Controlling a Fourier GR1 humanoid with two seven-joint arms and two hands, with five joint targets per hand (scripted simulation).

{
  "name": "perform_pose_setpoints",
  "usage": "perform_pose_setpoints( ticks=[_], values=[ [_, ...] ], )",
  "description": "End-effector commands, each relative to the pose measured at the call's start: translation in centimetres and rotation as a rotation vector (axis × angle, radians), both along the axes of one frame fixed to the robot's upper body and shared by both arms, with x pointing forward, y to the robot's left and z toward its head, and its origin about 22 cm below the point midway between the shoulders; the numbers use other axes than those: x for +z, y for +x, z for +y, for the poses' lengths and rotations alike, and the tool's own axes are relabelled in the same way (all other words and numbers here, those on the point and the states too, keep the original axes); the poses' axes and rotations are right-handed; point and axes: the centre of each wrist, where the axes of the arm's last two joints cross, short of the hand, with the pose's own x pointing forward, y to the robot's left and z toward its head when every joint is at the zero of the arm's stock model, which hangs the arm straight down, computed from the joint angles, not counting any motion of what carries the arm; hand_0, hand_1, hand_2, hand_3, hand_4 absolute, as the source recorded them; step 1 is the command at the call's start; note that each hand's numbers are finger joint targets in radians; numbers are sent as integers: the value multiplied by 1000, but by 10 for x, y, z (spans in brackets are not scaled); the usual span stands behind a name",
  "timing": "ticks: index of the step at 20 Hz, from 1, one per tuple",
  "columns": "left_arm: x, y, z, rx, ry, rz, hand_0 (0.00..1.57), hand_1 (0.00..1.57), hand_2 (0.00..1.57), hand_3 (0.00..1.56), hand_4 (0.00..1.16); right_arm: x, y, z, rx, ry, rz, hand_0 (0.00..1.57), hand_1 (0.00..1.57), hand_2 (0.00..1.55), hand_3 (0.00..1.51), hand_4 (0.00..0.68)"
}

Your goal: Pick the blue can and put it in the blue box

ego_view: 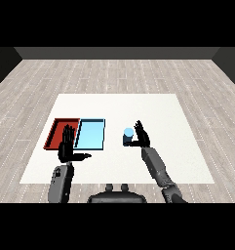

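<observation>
The blue can [127, 136] stands upright on the white table [153, 107], to the right of the light blue tray [90, 134]. My right hand [141, 137] is right beside the can on its right side, fingers straight and spread, thumb near the can, not curled round it. My left hand [68, 144] hovers over the near right part of the red tray [58, 133], fingers straight up and thumb out to the right, holding nothing.
The red and light blue trays lie side by side at the table's left half. Nothing lies inside either tray. The table's near edge runs just behind both forearms.
</observation>
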Motion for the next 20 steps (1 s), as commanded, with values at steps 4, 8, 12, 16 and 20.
perform_pose_setpoints(
  ticks=[4, 8, 12, 16, 20],
  values=[
    [-7, -2, -18, 2, 20, -8, 0, 0, 0, 0, 0, 11, 23, 15, 25, -3, 7, 0, 0, 0, 0, 0],
    [1, 8, 13, 21, -2, 2, 0, 0, 0, 0, 0, 16, 21, 22, 40, 14, -6, 0, 0, 0, 0, 0],
    [-9, -6, 10, -10, 9, -11, 0, 0, 0, 0, 0, -9, 9, 12, 17, -1, 1, 0, 0, 0, 0, 0],
    [12, -17, -10, -2, -10, -25, 0, 0, 0, 0, 0, -6, 13, 23, 38, -4, 20, 0, 0, 0, 0, 0],
    [9, -9, 20, 6, -1, 7, 0, 0, 0, 0, 0, -2, 25, 33, 32, 0, 21, 0, 0, 0, 0, 0]
  ],
)
